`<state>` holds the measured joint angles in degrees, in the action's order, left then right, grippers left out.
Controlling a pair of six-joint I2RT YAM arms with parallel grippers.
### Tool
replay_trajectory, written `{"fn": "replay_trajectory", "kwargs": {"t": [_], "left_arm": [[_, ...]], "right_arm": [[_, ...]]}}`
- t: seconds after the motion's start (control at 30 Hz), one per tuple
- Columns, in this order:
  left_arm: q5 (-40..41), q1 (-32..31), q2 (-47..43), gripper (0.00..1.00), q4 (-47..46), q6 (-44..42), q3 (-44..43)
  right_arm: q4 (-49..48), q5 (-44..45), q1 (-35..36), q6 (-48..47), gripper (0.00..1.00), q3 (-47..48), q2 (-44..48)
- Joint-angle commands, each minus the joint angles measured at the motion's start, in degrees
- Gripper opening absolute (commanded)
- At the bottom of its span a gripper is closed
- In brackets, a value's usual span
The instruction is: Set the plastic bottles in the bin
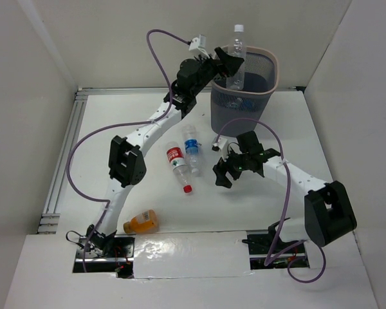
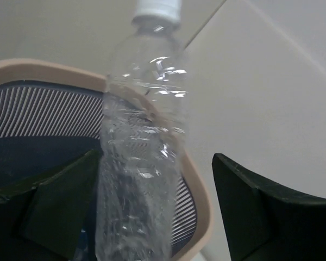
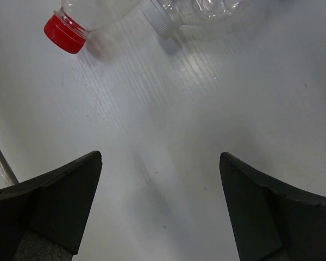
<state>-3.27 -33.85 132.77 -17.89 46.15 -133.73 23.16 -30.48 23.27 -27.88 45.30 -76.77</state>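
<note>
Position: the bin [image 1: 241, 106] stands at the 1 o'clock end of the table [image 1: 276, 138]. One clear white-capped bottle [image 1: 237, 48] stands upright at its 9 o'clock rim, lower half inside the mesh, cap and shoulders above the rim.

Left gripper [image 1: 224, 61]: at the bin's 10 o'clock edge. In the wrist view its fingers [image 2: 60, 201] stand spread either side of this bottle, with clear daylight on the right-hand side. It is not clamped.

Right gripper [image 1: 220, 175]: low over the table centre, jaws wide apart, nothing between them.

Remaining items: a red-label bottle [image 1: 176, 159] and a blue-label bottle [image 1: 192, 148] lie side by side on the table, just at the right gripper's 9 o'clock. The red cap [image 3: 65, 33] points to 6 o'clock. An orange bottle [image 1: 141, 223] lies at 7 o'clock, near the left arm's base. No others are visible.

Handling assessment: the clear bottles look empty, hence light, thin-walled and likely to crush or squirt out under a hard squeeze. Lying down, they may roll when nudged. Recommended hold is across the labelled mid-body, jaws square to the long axis. The orange bottle appears filled, so heavier and stiffer, and calls for a hold across its stubby body.
</note>
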Motion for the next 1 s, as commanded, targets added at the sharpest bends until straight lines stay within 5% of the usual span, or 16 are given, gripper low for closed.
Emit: {"fn": "replay_trajectory", "kwargs": {"t": [0.0, 0.27, 0.43, 0.57, 0.7, 0.8, 0.97], "left_arm": [[0.72, -0.78, 1.26, 1.0, 1.28, -4.92, -3.82], [1.77, -0.78, -2.77, 1.0, 2.42, -9.4, -3.47], [3.88, -0.78, -14.45, 1.0, 3.99, -16.08, 2.76], [10.1, -0.78, -29.78, 1.0, 11.47, -20.04, 17.5], [20.99, -0.26, -48.41, 1.0, 13.23, -20.84, 48.11], [24.61, 0.36, -59.68, 1.0, 19.01, -18.74, 62.39], [29.1, -0.17, -70.44, 1.0, 31.76, -11.45, 75.35]], "right_arm": [[-3.55, -0.9, -0.06, 2.12, 0.97, 2.42, -1.45], [-6.02, -0.9, 0.46, 12.03, 1.0, 9.44, -6.89], [-11.02, 2.26, 1.6, 21.18, 1.0, 13.49, -9.01], [-14.45, 6.91, 4.24, 27.78, 1.0, 16.39, -12.43], [-17.09, 16.57, 10.2, 34.1, 1.0, 18.33, -16.21], [-17.8, 23.35, 12.94, 36.22, 1.0, 20.0, -19.63], [-19.55, 36.0, 14.26, 38.95, 0.97, 23.69, -26.31]]}}
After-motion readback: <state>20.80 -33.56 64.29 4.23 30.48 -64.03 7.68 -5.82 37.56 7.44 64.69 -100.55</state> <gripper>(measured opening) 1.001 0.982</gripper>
